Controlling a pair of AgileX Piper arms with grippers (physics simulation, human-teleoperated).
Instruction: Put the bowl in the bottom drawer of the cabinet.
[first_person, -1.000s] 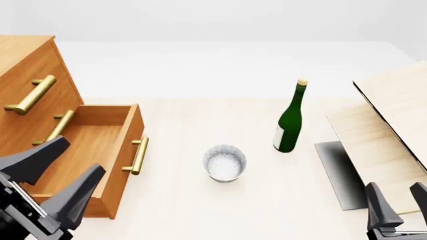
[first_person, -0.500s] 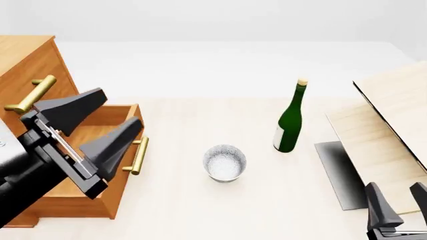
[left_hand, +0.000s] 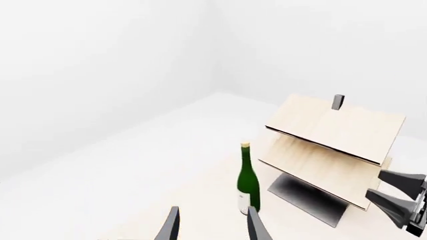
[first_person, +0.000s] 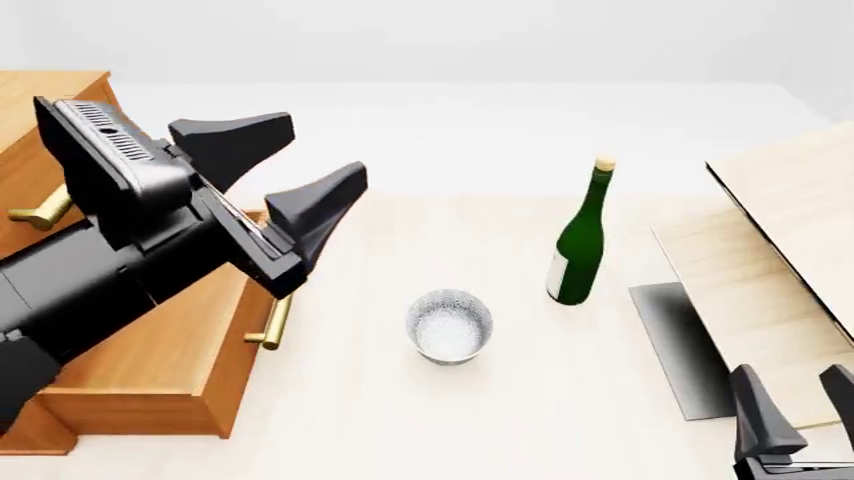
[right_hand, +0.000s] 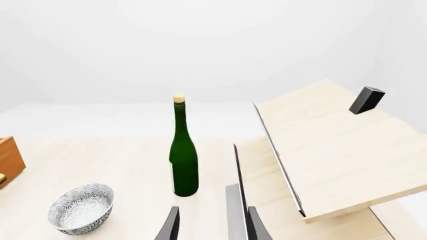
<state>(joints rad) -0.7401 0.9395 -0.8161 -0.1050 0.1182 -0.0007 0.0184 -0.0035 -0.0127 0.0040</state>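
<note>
While bowl (first_person: 450, 325) sits upright on table (first_person: 441, 430) just right of open bottom drawer (first_person: 160, 340), my left gripper (first_person: 287, 165) hangs up-left of it, jaws spread, empty, nearer arm. Right gripper (first_person: 801, 410) low, far right, parted. Bowl round, no axis.

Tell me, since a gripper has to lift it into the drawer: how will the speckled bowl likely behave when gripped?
The bowl looks rigid and glassy, so probably slippery at its thin rim and perhaps fragile. Being low, wide and upright on the table, it seems unlikely to tip when nudged. The taller, narrow green bottle standing apart from it looks likelier to topple.
</note>
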